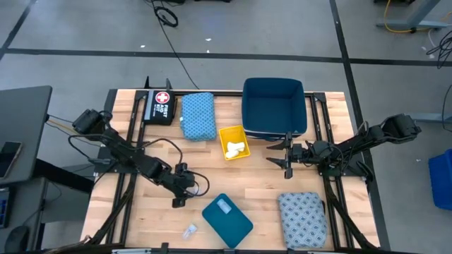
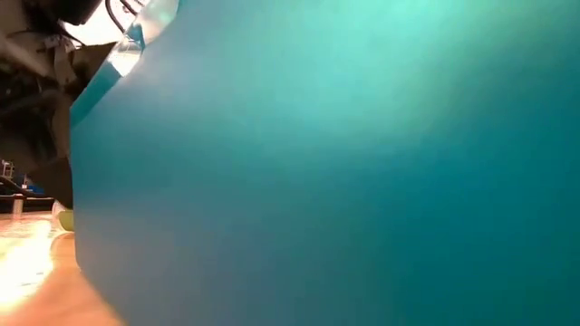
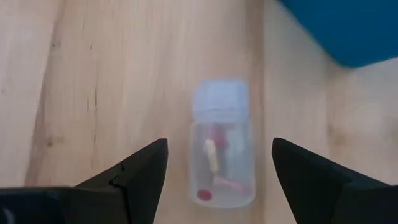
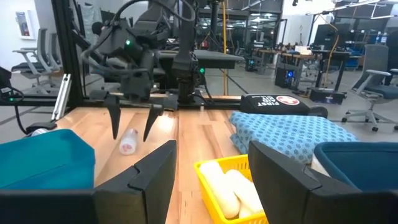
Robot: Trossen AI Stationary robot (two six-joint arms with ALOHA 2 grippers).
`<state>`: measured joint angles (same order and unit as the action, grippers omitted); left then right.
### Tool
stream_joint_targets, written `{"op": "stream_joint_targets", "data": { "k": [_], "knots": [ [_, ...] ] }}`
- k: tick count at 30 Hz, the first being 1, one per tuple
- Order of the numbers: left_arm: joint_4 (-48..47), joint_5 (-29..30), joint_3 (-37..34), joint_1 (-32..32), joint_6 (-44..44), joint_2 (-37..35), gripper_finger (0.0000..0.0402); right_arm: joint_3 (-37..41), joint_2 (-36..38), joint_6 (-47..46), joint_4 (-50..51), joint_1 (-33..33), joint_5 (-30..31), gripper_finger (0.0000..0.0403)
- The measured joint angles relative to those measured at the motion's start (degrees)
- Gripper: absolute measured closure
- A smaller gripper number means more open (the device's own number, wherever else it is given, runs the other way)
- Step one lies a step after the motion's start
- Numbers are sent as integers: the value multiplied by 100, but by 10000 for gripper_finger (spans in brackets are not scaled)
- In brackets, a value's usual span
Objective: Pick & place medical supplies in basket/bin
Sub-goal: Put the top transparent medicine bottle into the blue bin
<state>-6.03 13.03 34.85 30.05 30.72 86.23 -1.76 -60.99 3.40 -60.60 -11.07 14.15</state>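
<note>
A small clear vial (image 3: 221, 163) with pills inside lies on its side on the wood table; it also shows in the high view (image 1: 189, 231) and the right wrist view (image 4: 127, 142). My left gripper (image 3: 219, 146) hangs open above it, pointing down, one finger on either side and clear of it. My right gripper (image 1: 284, 156) is open and empty, level beside a yellow bin (image 1: 234, 142) that holds white rolls (image 4: 233, 188). A blue patterned pad (image 1: 198, 116) lies at the far side and a grey-blue pad (image 1: 304, 220) at the near right.
A dark blue basket (image 1: 274, 106) stands at the far middle, and a black first-aid case (image 1: 159, 107) at the far left. A teal pad (image 1: 227, 217) with a clear packet (image 1: 224, 206) on it lies near the front edge and fills the low view (image 2: 344, 172).
</note>
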Motion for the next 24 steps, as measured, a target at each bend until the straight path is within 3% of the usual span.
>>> {"op": "stream_joint_targets", "data": {
  "k": [9, 12, 17, 24],
  "knots": [
    [-19, 72, 286, -5, -63, 538, 142, 0, 0, 0, 0, 0, 21, 195],
    [-38, 193, 288, -1, -64, 554, 177, 0, 0, 0, 3, 0, 21, 195],
    [-39, 230, 288, 4, -146, 556, 274, 0, -2, -9, 5, 0, 20, 195],
    [22, 360, 286, 198, -428, 566, 277, 0, -1, -13, 8, 0, 17, 195]
  ]
}}
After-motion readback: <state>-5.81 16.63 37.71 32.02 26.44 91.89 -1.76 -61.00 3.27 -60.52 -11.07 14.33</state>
